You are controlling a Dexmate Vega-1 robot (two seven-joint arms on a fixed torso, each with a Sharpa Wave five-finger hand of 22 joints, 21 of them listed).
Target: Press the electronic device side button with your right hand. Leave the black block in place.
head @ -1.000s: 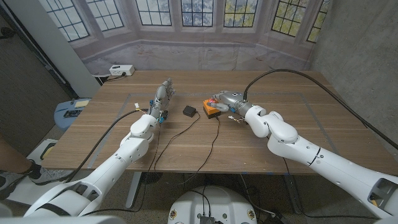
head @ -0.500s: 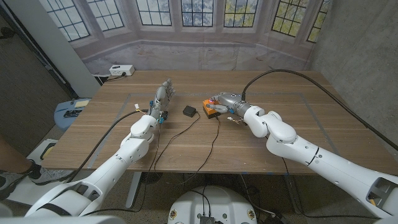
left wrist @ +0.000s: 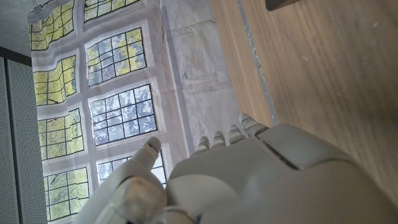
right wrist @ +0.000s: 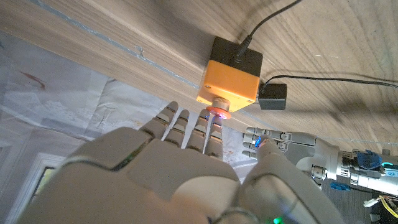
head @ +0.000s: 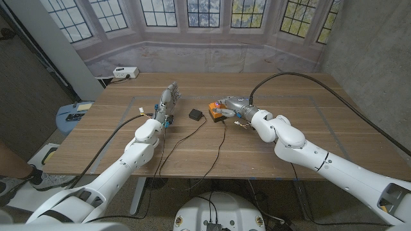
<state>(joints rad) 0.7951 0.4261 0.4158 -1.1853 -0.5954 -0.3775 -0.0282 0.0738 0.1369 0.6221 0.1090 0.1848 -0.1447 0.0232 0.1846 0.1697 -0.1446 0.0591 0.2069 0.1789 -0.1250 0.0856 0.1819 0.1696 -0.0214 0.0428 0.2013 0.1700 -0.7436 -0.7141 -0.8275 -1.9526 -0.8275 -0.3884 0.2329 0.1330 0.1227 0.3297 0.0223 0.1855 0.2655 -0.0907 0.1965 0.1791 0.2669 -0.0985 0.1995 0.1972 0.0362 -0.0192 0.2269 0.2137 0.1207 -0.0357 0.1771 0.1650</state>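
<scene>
The electronic device [head: 214,113] is an orange box with a black end, lying mid-table with a cable plugged in. In the right wrist view the device [right wrist: 231,78] shows a round red side button [right wrist: 217,111]. My right hand [head: 230,104] reaches over it from the right, holding nothing. Its straightened fingertips [right wrist: 213,127] touch the button. The black block [head: 195,114] sits just left of the device, apart from both hands, and shows beside the device as the block [right wrist: 272,96]. My left hand [head: 168,99] stands upright left of the block, fingers straight, holding nothing.
Thin black cables [head: 221,138] run from the device and the block toward the table's near edge. A white power strip [head: 125,72] lies on the far left corner. My left hand [right wrist: 292,146] is seen beyond the device. Bare wood [head: 334,122] stretches to the right.
My right hand has slid a little left onto the device, covering more of the orange box. The black block and my left hand have not moved.
</scene>
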